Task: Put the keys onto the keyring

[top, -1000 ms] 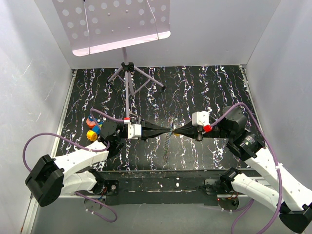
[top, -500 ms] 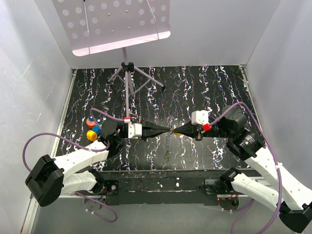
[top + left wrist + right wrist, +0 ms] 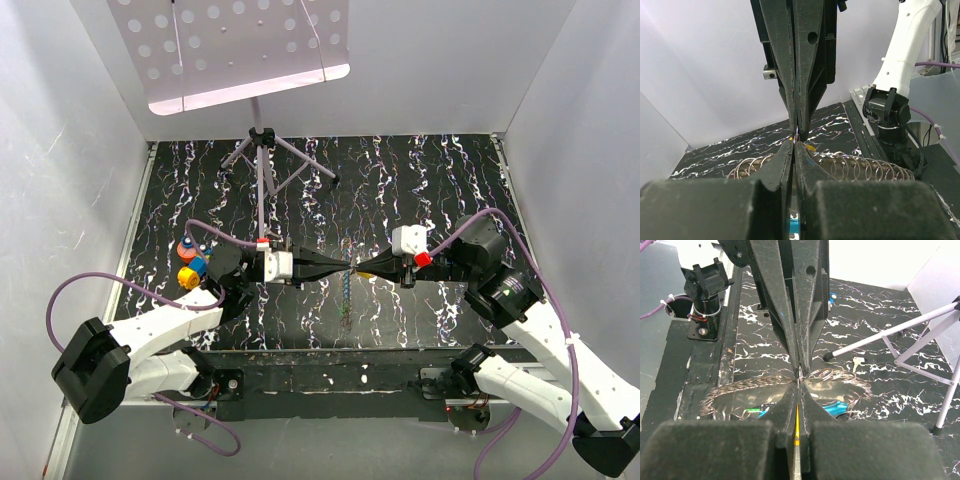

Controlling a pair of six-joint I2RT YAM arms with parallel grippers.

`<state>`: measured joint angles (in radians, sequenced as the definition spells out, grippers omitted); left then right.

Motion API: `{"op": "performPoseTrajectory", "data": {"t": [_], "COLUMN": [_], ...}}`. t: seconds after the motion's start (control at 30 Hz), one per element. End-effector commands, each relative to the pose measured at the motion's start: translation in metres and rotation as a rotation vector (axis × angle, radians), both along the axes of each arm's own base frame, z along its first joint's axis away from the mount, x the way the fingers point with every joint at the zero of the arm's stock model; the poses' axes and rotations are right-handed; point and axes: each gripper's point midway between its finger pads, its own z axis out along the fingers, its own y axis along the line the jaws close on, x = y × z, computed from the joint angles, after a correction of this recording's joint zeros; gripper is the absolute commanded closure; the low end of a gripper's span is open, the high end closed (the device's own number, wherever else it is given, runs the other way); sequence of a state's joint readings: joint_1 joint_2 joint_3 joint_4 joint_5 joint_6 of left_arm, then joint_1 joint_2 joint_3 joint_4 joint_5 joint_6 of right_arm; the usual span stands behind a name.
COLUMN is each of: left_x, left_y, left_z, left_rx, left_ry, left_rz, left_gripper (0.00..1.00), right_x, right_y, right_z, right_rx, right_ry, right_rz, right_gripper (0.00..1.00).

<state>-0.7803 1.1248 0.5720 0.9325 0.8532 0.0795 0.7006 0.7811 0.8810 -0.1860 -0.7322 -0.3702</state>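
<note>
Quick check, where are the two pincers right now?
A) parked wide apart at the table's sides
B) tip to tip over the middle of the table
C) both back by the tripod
B: overhead, the left pincer and right pincer meet tip to tip, both shut, over the middle of the table.

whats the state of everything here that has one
left gripper: shut, tip to tip with the right one
right gripper: shut on yellow-orange key
wire coil: stretched out, passing by the meeting fingertips
small pale key: lying flat near a stand foot
music stand: upright on its tripod
</note>
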Motion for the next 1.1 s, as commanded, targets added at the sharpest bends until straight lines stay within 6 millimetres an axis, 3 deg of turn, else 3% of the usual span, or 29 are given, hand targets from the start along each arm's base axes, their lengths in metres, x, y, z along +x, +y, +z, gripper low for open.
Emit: {"op": "performPoseTrajectory", "data": {"t": [0.0,1.07], "left_x": [-0.005,0.009], "left_y": [-0.004,-0.009], "left_z": [0.006,0.008], "left_rx": [0.011,0.092], "left_ry": [-0.008,0.109], "left_rz": [-0.033,0.005], "left_gripper": [1.0,1.0], "right_x": [-0.002,-0.003], "right_y": [0.003,0.0], "right_z": [0.045,0.036], "right_rx": [0.09,0.042], "right_ry": [-0.119,-0.164], "right_rz": [0.021,0.033], "right_gripper": [0.99,0.99]}}
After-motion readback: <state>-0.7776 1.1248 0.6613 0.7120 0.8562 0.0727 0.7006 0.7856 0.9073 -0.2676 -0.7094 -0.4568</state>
